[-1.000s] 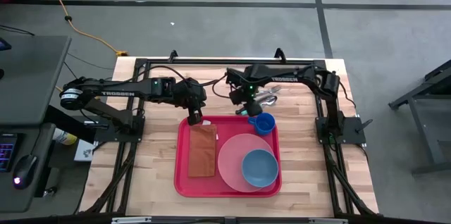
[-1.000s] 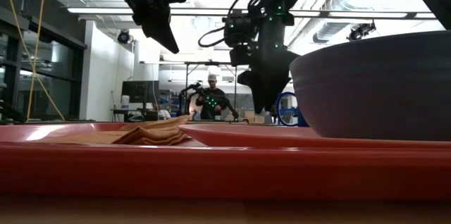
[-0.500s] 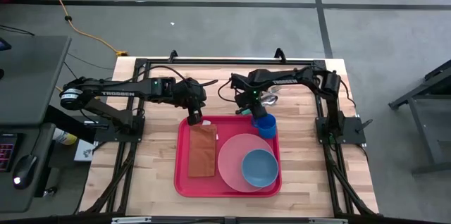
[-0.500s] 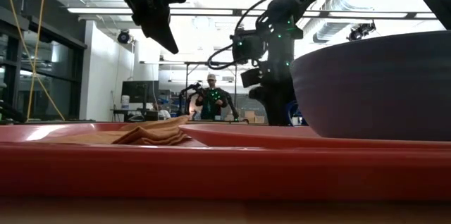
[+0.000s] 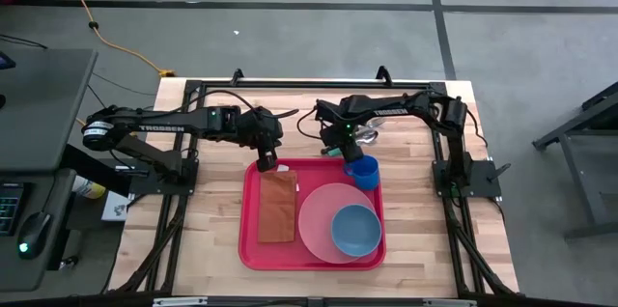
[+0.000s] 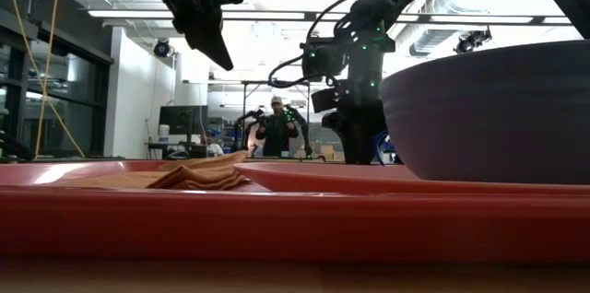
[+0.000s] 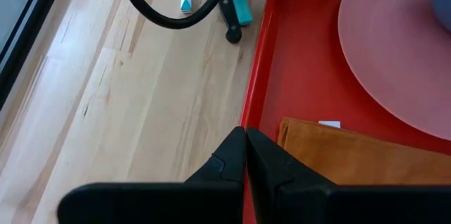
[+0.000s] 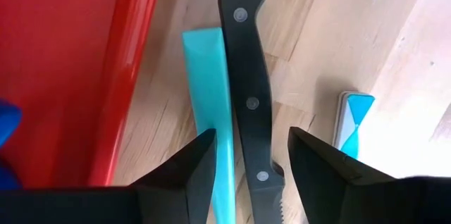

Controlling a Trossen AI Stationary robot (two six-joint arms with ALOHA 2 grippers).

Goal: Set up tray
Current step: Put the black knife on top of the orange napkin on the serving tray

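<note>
Red and big, the tray (image 5: 311, 249) lies in the middle of the wooden table (image 5: 208, 239), with bare wood open on both sides. At its left far corner hangs the left gripper (image 7: 245, 155), its fingers pressed together above the rim. A brown napkin (image 5: 277, 206) lies along the left part of the tray, near that rim. Next comes the pink plate (image 5: 323, 212) with a blue bowl (image 5: 355, 230) on it, then a blue cup (image 5: 363, 170) in the far right corner. Just past the far rim, the right gripper (image 8: 244, 159) is low over the wood, fingers spread around a black-handled knife (image 8: 248, 90). A teal handle (image 8: 211, 97) lies between knife and rim.
</note>
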